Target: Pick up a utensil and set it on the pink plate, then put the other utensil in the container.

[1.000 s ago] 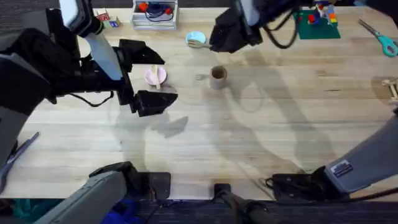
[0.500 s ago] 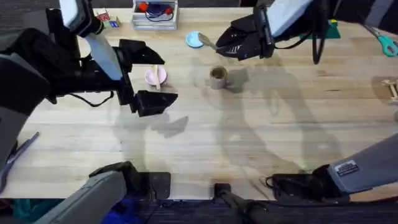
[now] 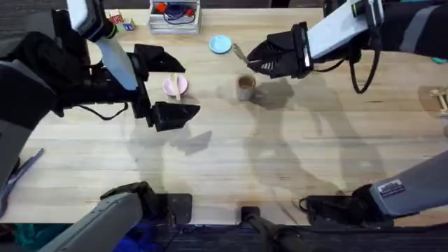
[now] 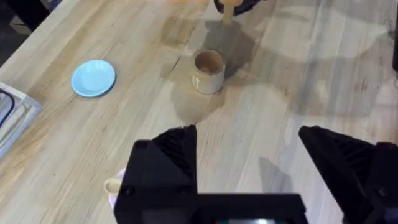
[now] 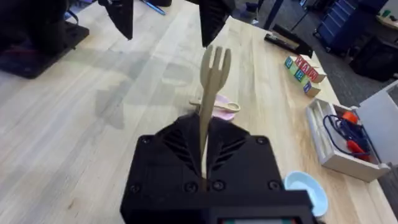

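Left gripper: black fingers spread wide apart, nothing between them. Tan cup: upright on wooden table, open top visible, beyond the fingers. Blue plate: flat on table, apart from cup. Spoon tip: beside one finger.

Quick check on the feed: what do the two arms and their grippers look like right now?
Both grippers, left and right, are black, with broad wedge-shaped fingers. The arms carry white and grey link sections, with black cables looping beside them. A white label with dark print sits on the grey link at the lower right.
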`<state>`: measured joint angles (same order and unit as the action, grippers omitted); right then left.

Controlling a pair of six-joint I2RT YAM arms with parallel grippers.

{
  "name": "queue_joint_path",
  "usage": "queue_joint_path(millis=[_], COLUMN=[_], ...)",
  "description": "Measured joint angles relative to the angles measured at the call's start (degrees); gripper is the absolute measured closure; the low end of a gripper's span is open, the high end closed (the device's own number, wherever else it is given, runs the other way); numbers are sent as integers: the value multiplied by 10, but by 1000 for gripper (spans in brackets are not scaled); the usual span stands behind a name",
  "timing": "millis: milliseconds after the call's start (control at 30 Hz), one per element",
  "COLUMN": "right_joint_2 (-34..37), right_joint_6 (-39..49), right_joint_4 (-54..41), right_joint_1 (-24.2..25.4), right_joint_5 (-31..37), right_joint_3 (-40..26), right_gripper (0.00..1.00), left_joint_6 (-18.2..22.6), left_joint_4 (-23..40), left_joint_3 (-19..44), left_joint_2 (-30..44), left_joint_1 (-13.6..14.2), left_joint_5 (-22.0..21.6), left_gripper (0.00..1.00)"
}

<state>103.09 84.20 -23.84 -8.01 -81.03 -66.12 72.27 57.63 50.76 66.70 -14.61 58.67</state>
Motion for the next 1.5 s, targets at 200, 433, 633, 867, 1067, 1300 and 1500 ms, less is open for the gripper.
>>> queue_joint_path(millis=[200, 433, 633, 867, 1067, 1300, 1500], right_joint_2=[10, 55, 78, 110, 133, 163, 172], right_joint_6=[0, -5, -7, -11, -11, -11, -11], right_joint_4=[22, 50, 59, 75, 77, 78, 78], right_joint_1=[0, 0, -4, -10, -13, -14, -13], right_joint_5=[-5, -7, -8, -8, -8, -8, -8], right_joint_3=[3, 3, 3, 3, 3, -19, -35], right_gripper=[968, 962, 960, 960, 919, 954, 962], left_joint_6=[0, 0, 0, 0, 0, 0, 0], left_joint_4=[0, 0, 0, 0, 0, 0, 0], left_joint_3=[0, 0, 0, 0, 0, 0, 0], left_joint_2=[0, 0, 0, 0, 0, 0, 0], left_joint_1=[0, 0, 0, 0, 0, 0, 0], left_joint_5=[0, 0, 0, 0, 0, 0, 0], left_gripper=[8, 8, 7, 8, 7, 8, 7])
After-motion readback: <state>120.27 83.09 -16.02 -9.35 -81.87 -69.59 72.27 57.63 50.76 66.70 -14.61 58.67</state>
